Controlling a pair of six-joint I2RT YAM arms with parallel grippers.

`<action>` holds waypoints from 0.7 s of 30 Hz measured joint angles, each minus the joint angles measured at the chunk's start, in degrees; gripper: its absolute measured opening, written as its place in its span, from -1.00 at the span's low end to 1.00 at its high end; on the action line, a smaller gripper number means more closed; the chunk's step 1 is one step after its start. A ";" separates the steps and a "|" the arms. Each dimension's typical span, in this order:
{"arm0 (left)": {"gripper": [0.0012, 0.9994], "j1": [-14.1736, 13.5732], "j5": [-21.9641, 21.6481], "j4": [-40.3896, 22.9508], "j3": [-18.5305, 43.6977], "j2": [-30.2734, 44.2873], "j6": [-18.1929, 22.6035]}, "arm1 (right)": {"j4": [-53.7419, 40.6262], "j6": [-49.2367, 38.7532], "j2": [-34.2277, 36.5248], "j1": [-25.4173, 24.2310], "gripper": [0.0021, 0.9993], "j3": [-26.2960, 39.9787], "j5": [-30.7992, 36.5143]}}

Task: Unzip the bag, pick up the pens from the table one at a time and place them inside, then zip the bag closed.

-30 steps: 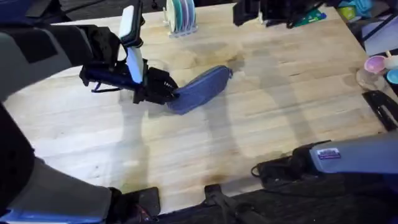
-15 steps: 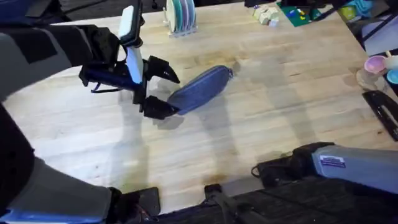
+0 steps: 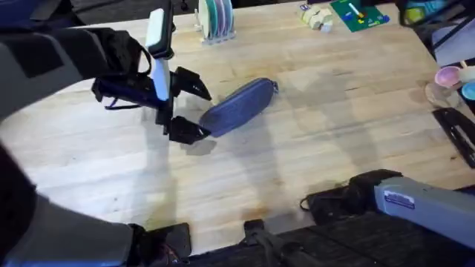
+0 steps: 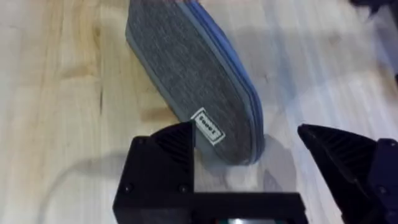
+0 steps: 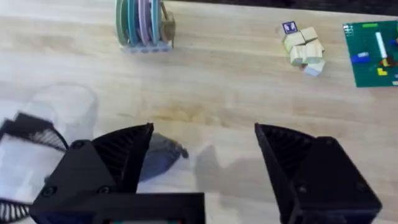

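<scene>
The blue-grey bag point(image 3: 241, 104) lies slantwise on the wooden table point(image 3: 312, 141), its zipper shut as far as I can see. My left gripper point(image 3: 193, 108) is open, one finger on either side of the bag's near-left end. From the left wrist, that end of the bag point(image 4: 193, 74), with its small white label, reaches in between the spread fingers of the left gripper point(image 4: 249, 158). My right gripper point(image 5: 205, 168) is open and holds nothing; far off between its fingers lies the bag's other end point(image 5: 163, 155). The pens are out of view.
At the table's far edge stand a rack of coloured plates point(image 3: 216, 18), some wooden blocks point(image 3: 318, 18) and a green board point(image 3: 358, 15). A pink bowl point(image 3: 447, 76) and a black tool point(image 3: 454, 127) lie at the right edge. The right arm's link point(image 3: 415, 202) runs along the front edge.
My left gripper, which was closed at the bag's end, has opened and now straddles it. A dark shape at the top of the overhead view slid right, uncovering the blocks and green board.
</scene>
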 joint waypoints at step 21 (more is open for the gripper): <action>0.99 0.09 -33.62 -0.47 6.75 -38.56 -34.78 | -7.17 -1.48 -7.84 0.00 1.00 0.00 0.00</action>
